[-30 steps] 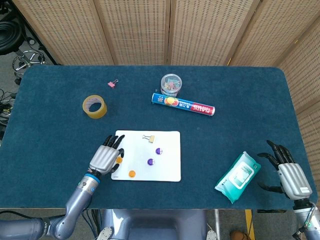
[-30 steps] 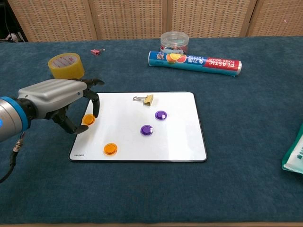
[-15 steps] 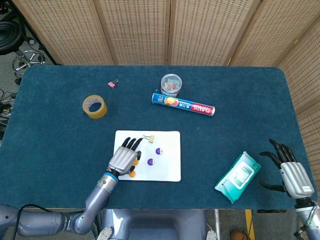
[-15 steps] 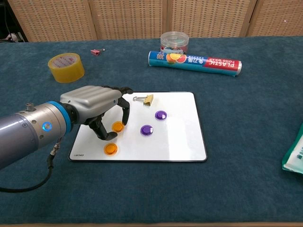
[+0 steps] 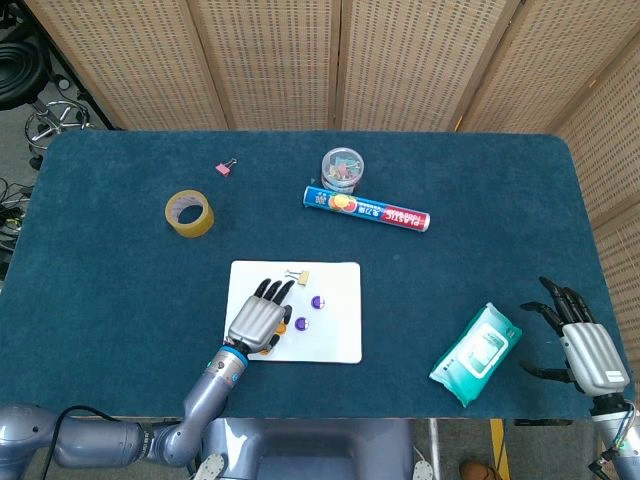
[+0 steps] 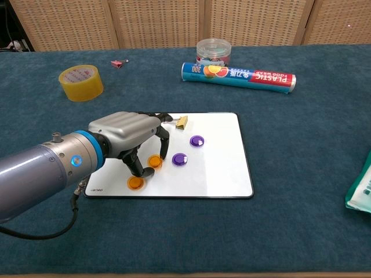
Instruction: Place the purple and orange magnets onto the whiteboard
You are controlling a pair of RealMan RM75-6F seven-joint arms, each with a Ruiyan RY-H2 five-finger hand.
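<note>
The whiteboard (image 6: pixel 220 174) lies flat on the blue table, mid-front. Two purple magnets (image 6: pixel 197 141) (image 6: pixel 179 158) sit on it, and one orange magnet (image 6: pixel 135 182) rests near its front left corner. My left hand (image 6: pixel 130 130) hovers over the board's left half, fingers curled down, pinching a second orange magnet (image 6: pixel 155 161) that sits low against the board. In the head view that hand (image 5: pixel 258 320) covers most of both orange magnets. My right hand (image 5: pixel 585 345) hovers above the table's front right corner, fingers spread and holding nothing.
A gold binder clip (image 6: pixel 181 120) lies on the board's far edge by my left fingertips. Yellow tape (image 6: pixel 81 82), a pink clip (image 6: pixel 119 62), a clear jar (image 6: pixel 213 51) and a plastic-wrap roll (image 6: pixel 239 74) stand further back. A wet-wipes pack (image 5: pixel 477 352) lies beside my right hand.
My left hand has carried the orange magnet rightwards from the board's left edge further onto the board. The right hand has barely moved.
</note>
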